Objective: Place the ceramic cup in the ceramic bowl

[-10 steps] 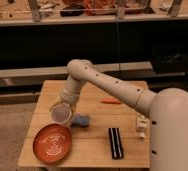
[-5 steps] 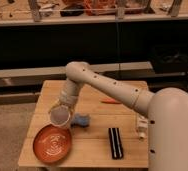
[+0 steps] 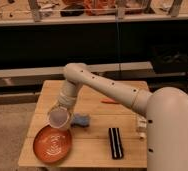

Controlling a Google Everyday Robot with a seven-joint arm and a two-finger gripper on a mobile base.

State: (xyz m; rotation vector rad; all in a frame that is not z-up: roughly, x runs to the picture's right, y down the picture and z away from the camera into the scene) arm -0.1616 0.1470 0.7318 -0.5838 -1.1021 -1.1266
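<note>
Tool [image 3: 56,108] holds ceramic cup [image 3: 60,119] aloft, mouth tilted twd camera, at upper-right rim of ceramic bowl [image 3: 48,146] on tabletop [image 3: 94,148].

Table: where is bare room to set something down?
Bare table between bowl and black bar, and along the far edge. Crowded around the bowl's rim, where the tool holds the cup beside a blue lump.

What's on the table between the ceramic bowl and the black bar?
Only bare table, in the camera view. The hand holds the ceramic cup above the bowl's far rim.
</note>
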